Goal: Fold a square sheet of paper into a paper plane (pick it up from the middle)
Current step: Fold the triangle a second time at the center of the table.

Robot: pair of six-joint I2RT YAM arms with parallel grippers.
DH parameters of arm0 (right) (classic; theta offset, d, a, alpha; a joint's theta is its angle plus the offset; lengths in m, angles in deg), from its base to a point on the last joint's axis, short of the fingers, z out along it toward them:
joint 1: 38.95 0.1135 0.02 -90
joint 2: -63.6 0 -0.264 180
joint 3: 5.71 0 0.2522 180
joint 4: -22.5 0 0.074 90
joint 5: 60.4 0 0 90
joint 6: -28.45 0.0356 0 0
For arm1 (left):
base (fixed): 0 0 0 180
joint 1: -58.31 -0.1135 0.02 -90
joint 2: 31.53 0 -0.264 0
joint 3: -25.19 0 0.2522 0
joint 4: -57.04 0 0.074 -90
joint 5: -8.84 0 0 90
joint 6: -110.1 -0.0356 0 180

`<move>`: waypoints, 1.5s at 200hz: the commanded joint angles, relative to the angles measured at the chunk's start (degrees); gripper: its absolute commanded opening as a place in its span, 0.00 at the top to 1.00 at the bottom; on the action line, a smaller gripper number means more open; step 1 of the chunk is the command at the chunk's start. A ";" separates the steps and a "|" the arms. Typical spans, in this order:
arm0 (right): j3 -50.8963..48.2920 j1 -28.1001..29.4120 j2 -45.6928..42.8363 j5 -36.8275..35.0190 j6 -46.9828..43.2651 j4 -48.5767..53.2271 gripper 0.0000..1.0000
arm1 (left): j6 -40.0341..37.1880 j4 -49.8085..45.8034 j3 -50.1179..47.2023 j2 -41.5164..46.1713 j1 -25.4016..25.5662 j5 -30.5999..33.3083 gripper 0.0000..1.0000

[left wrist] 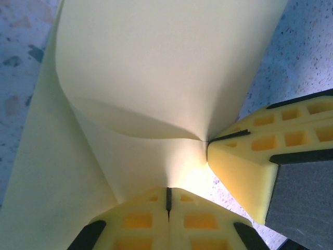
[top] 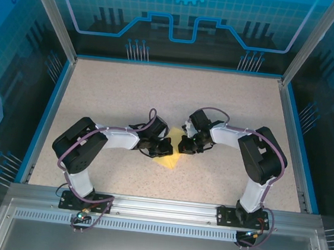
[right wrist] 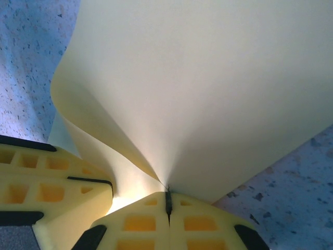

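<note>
Grip: left claw and right claw each clamp the square sheet of paper, seemingly mid-sheet.

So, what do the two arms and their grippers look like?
Left arm and right arm: black joints, white links, a purple cable looped along each. Left gripper and right gripper: yellow block fingers with square recesses and black trim.
</note>
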 commanded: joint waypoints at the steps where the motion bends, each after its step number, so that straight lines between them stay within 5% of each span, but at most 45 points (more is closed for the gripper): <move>1: -1.19 0.39 3.20 -7.72 0.31 3.40 0.95 | 0.30 -2.71 -0.68 -0.88 0.14 0.73 0.96; 87: -0.60 -0.18 0.98 -7.71 1.37 3.16 0.95 | 0.76 -7.10 -0.99 -0.72 0.12 2.31 0.97; 143: -1.27 0.65 -6.33 -1.39 1.51 -1.67 0.94 | 1.10 -7.23 -0.53 -2.10 0.16 2.12 0.97; 236: -1.38 2.68 0.27 2.56 1.98 -4.66 0.94 | 1.10 -6.96 -0.64 -1.96 0.19 2.05 0.97; 300: -4.70 0.86 3.88 -3.48 -1.01 -1.44 0.96 | -2.43 -6.88 0.76 -0.43 0.17 2.58 0.96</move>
